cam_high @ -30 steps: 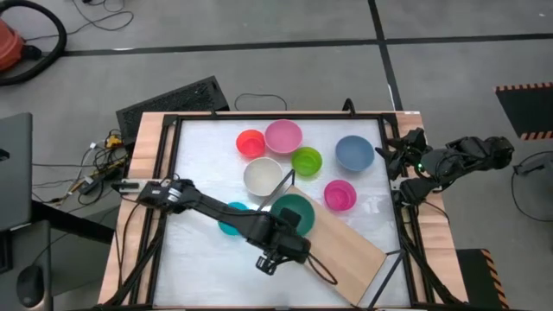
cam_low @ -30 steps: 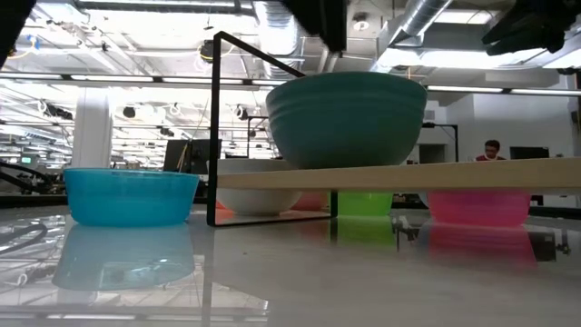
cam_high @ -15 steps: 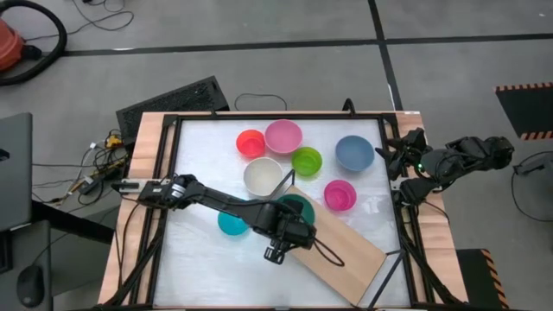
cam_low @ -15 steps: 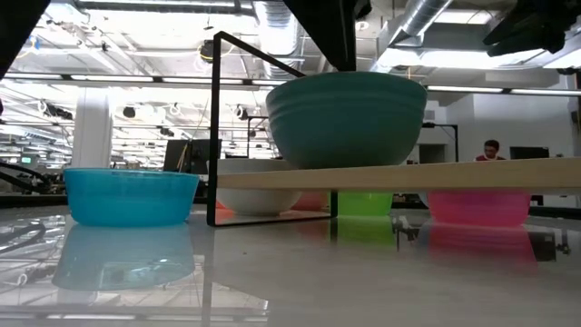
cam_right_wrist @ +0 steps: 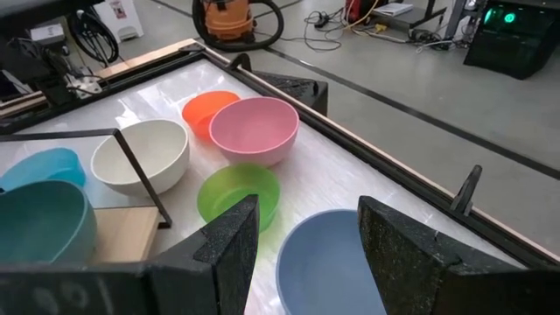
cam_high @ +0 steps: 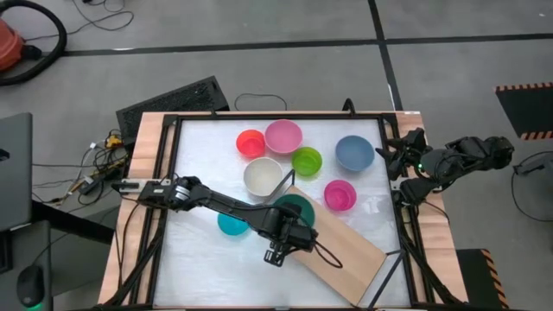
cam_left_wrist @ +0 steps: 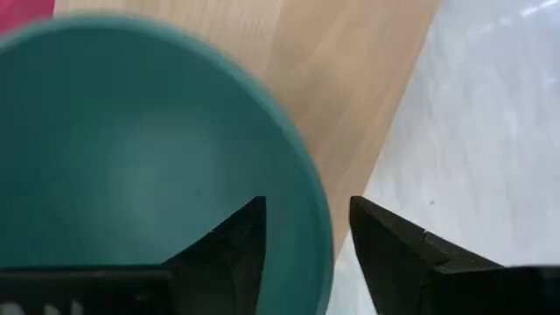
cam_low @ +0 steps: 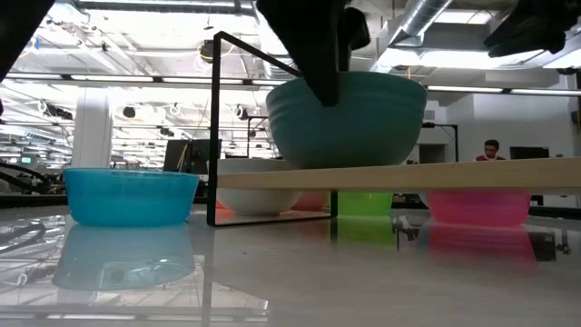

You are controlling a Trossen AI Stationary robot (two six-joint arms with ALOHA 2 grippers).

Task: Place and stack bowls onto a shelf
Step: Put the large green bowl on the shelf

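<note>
The dark green bowl (cam_high: 299, 208) stands upright on its base on the light-wood shelf (cam_high: 344, 250), at the shelf's left end. My left gripper (cam_left_wrist: 306, 203) is open and points down at the bowl's near rim (cam_left_wrist: 320, 229): one finger is inside the bowl, the other outside, with a gap showing on both sides. In the low view my left gripper (cam_low: 325, 91) hangs in front of the dark green bowl (cam_low: 363, 123). The cyan bowl (cam_high: 230, 225) sits on the table beside the shelf. My right gripper (cam_right_wrist: 308, 206) waits open at the table's right edge, above the blue bowl (cam_right_wrist: 337, 262).
On the table beyond the shelf stand the red (cam_high: 251, 143), pink (cam_high: 282, 136), lime (cam_high: 307, 161), blue (cam_high: 354, 153), white (cam_high: 262, 175) and magenta (cam_high: 340, 195) bowls. The shelf's black frame (cam_low: 214, 127) rises at its left end. White tabletop (cam_high: 199, 259) lies bare on the near left.
My left gripper has come down and a little toward the table's far right, from above the shelf's near edge to the dark green bowl's rim, which now lies between its fingers. The bowl has stayed where it was.
</note>
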